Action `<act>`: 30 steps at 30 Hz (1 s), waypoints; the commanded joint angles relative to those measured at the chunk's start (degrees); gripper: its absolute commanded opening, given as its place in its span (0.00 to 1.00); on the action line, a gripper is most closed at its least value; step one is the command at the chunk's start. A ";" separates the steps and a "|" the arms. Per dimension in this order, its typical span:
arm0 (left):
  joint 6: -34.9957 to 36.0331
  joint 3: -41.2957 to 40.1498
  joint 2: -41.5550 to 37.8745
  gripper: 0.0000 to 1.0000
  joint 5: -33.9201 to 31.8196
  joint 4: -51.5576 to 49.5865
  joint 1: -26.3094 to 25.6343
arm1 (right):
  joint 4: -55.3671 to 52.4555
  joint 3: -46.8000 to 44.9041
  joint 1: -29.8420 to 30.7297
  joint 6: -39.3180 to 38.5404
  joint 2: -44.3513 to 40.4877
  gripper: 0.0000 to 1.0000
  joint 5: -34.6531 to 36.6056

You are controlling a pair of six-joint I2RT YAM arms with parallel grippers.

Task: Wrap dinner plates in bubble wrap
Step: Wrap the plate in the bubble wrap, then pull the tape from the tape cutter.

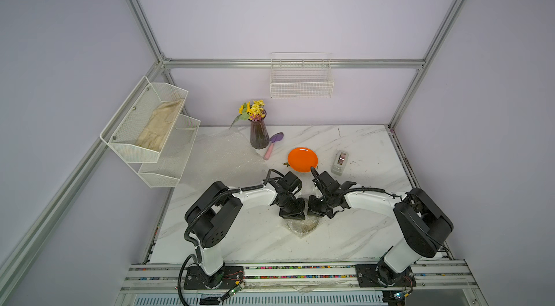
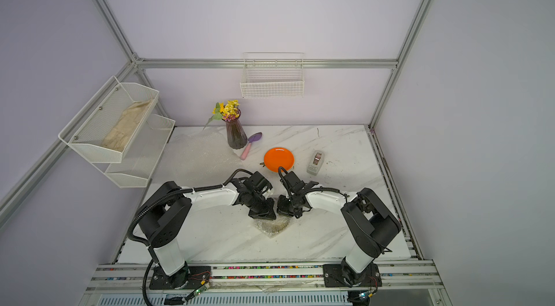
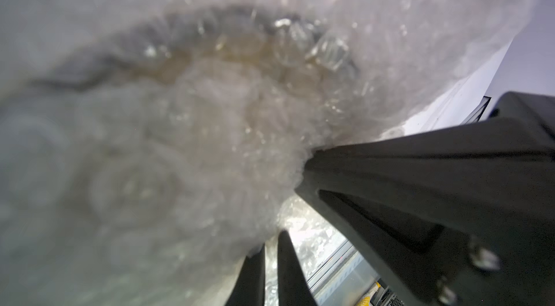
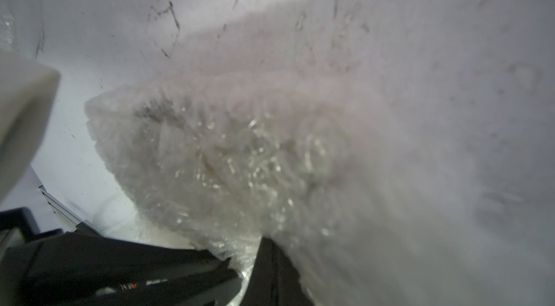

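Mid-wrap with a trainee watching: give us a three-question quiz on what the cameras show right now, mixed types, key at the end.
1. True or false: the plain bright orange round plate is already wrapped.
2. Which thing stands just right of that plate? A) purple ribbed vase B) grey tape dispenser C) white wire basket
3. What are the left gripper and the right gripper both pinching?
Key: 1 false, it lies bare; 2 B; 3 the clear crinkly bubble wrap bundle between them.
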 commanded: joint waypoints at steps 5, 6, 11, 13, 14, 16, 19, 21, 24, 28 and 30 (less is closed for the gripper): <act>1.24 -4.24 4.14 0.10 -4.32 -4.10 0.06 | -2.48 4.80 -14.39 -3.33 -7.28 0.14 -6.04; 1.27 -4.18 4.05 0.10 -4.70 -4.32 0.06 | -2.49 5.82 -17.53 -4.52 -6.78 0.17 -7.93; 0.94 -4.45 4.19 0.10 -6.20 -4.83 0.26 | 0.00 10.77 -34.39 -10.12 -1.05 0.30 -14.98; 0.91 -4.41 4.21 0.10 -6.19 -4.89 0.36 | 3.70 12.69 -39.62 -9.80 2.86 0.35 -18.80; 0.90 -4.41 4.23 0.10 -6.19 -4.90 0.33 | 6.06 13.57 -41.77 -9.13 5.11 0.35 -21.01; 0.84 -4.50 4.22 0.10 -6.28 -4.83 0.32 | 8.65 15.79 -44.03 -7.67 9.23 0.35 -22.92; 0.72 -4.58 4.06 0.10 -6.30 -4.95 0.33 | 11.54 17.91 -44.65 -6.17 14.00 0.35 -23.66; 0.66 -4.59 3.90 0.10 -6.35 -5.10 0.32 | 14.91 18.20 -44.67 -4.24 16.47 0.35 -25.49; 0.66 -4.76 3.72 0.10 -6.15 -5.19 0.37 | 17.83 17.53 -44.70 -2.29 18.32 0.35 -26.75; 0.61 -4.68 3.77 0.10 -5.98 -5.18 0.32 | 20.94 14.03 -44.71 -1.23 17.50 0.35 -27.94; 0.61 -4.59 3.83 0.10 -5.79 -5.18 0.37 | 22.58 12.59 -44.72 -0.52 17.41 0.35 -28.53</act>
